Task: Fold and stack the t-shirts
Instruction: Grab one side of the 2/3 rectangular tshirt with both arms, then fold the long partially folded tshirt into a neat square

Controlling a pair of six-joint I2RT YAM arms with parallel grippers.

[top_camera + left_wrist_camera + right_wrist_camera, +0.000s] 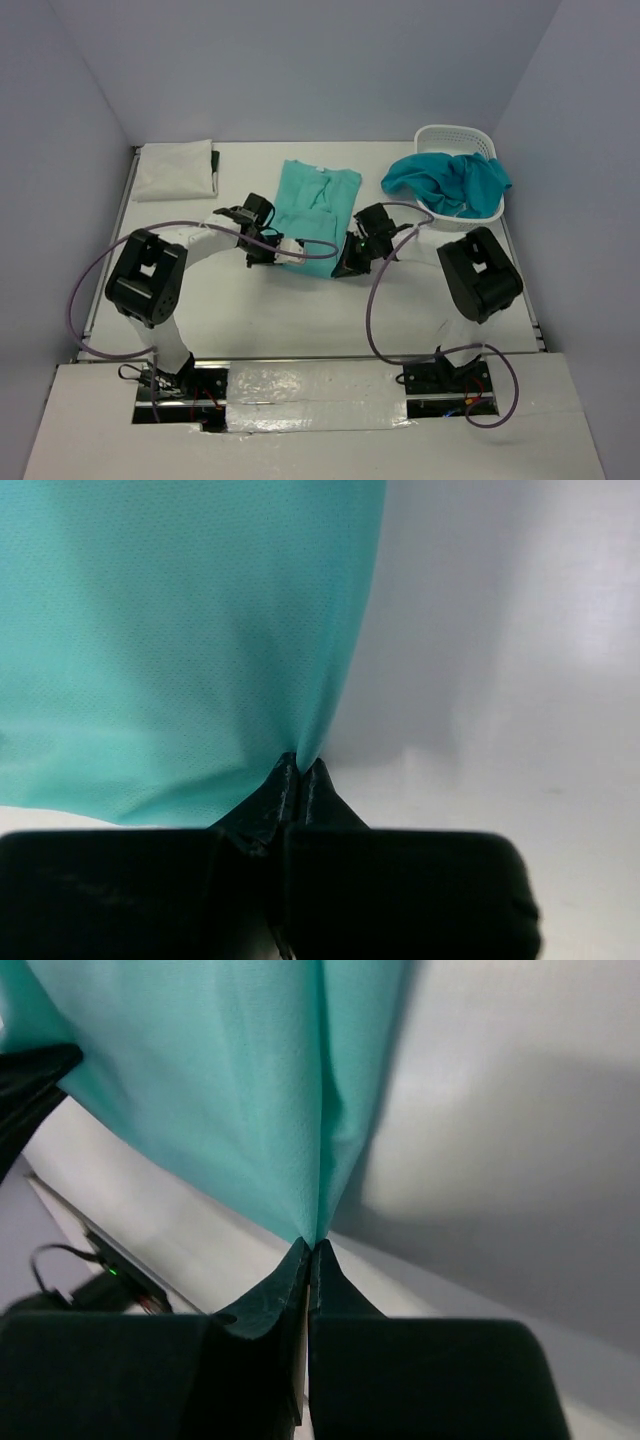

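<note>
White table [300,310] carries both arms. Nearest the near edge, the left gripper [268,252] has its jaws pressed together on the near-left corner of the mint tee [318,205]. In the left wrist view the gripper's tips [300,770] meet with no gap, and the mint cloth [180,630] is bunched to a point between them. Just to its right, the right gripper [350,262] pinches the near-right corner of the same hem. The right wrist view shows its tips [310,1250] closed on a pleat of the cloth [230,1090], which fans out away from them.

Beyond the grippers the mint tee runs across the middle of the table towards the far edge, with its far part rumpled.

At the far-left corner lies a folded white tee [175,170]. At the far-right corner stands a white lattice basket [455,135], with a teal tee [450,180] heaped in it and spilling over its left rim onto the table.
</note>
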